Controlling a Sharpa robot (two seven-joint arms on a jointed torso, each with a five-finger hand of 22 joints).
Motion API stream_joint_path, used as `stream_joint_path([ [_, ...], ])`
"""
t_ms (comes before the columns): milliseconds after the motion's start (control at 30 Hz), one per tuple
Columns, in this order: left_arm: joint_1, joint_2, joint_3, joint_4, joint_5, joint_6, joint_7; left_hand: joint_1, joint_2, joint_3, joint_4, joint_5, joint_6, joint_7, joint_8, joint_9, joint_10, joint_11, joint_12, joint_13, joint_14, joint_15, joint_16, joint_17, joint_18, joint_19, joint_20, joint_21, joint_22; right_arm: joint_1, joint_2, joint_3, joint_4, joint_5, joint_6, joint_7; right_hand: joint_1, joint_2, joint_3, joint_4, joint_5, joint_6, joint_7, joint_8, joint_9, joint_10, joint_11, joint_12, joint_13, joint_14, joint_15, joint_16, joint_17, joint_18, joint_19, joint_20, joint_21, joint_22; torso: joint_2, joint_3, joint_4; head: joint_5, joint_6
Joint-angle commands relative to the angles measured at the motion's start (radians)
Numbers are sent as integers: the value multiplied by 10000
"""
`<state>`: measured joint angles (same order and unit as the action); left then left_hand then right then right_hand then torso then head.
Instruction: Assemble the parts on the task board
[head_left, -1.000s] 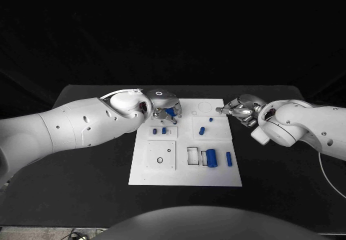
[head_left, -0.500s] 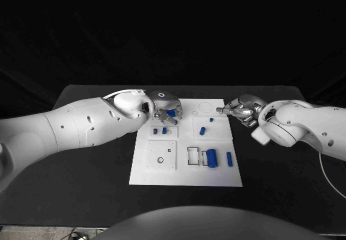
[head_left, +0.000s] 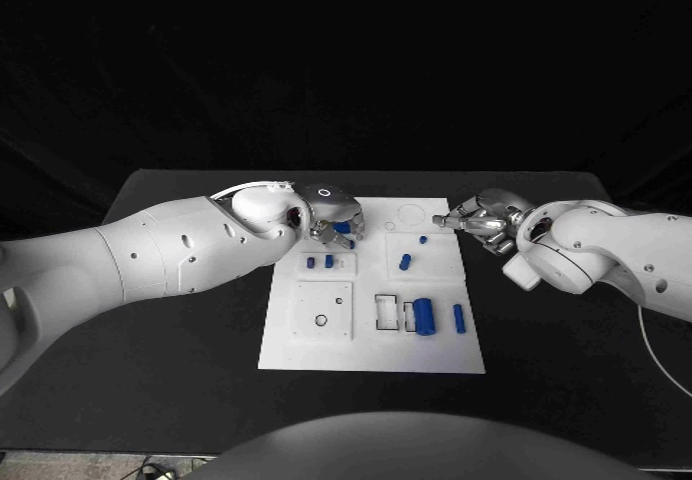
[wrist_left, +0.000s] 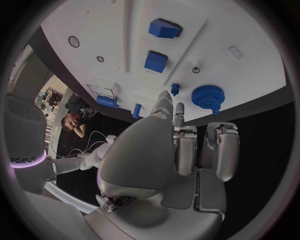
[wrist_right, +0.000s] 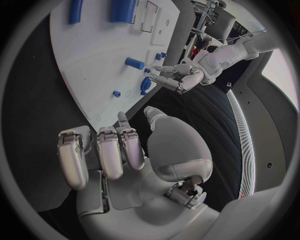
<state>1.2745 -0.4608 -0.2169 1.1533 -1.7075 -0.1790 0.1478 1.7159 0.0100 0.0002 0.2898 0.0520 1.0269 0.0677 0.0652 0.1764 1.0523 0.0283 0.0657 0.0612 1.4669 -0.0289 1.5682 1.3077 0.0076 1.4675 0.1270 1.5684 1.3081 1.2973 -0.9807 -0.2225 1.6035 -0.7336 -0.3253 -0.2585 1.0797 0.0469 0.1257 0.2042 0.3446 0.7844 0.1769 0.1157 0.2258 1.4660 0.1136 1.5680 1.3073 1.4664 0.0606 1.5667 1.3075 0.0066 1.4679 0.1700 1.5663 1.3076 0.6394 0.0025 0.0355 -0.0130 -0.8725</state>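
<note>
Left hand (head_left: 330, 214) drifted slightly along the task board's (head_left: 372, 345) far edge above the blue gear (wrist_left: 208, 96), fingers curled, empty. Right hand (head_left: 483, 219) likewise closed, holding nothing.

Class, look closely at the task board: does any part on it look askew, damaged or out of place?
Nothing looks damaged. One small blue peg lies tilted on the task board, while the long pin and the cylinder lie parallel to each other. These may simply be loose parts awaiting assembly.
</note>
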Motion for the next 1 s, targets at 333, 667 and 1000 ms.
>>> stream_joint_path([
  [333,-84,139,5,-157,-544,182,71,149,-73,192,-9,-33,-274,23,-30,-132,-162,10,-33,-4,1039,-29,26,2631,-76,1033,-65,24,2627,-7,36,-1,-7,-32,167,30,89,-26,-66,13,42,7,87,39,17,1048,49,28,2635,1044,80,41,2633,-66,1029,75,45,2632,-10,7,-11,28,-2],
  [667,-132,225,5,-326,-681,278,114,205,-61,274,-10,-33,-246,17,0,-154,-139,2,-17,0,1039,-30,26,2631,-76,1033,-66,24,2627,-7,47,-1,-9,-31,191,13,89,-26,-66,13,42,7,87,39,17,1048,49,28,2635,1044,80,41,2633,-66,1029,75,45,2632,0,0,-5,16,-2],
  [1000,-139,264,5,-401,-692,398,147,314,-64,415,-22,-26,-211,-38,16,-193,-135,-55,-20,-3,1039,-69,26,2631,-76,1033,-68,24,2627,-7,45,-1,-7,-29,190,12,92,-25,-73,13,48,8,88,44,21,1048,51,28,2635,1044,82,41,2633,-66,1029,77,45,2632,1,3,-16,-11,-2],
])
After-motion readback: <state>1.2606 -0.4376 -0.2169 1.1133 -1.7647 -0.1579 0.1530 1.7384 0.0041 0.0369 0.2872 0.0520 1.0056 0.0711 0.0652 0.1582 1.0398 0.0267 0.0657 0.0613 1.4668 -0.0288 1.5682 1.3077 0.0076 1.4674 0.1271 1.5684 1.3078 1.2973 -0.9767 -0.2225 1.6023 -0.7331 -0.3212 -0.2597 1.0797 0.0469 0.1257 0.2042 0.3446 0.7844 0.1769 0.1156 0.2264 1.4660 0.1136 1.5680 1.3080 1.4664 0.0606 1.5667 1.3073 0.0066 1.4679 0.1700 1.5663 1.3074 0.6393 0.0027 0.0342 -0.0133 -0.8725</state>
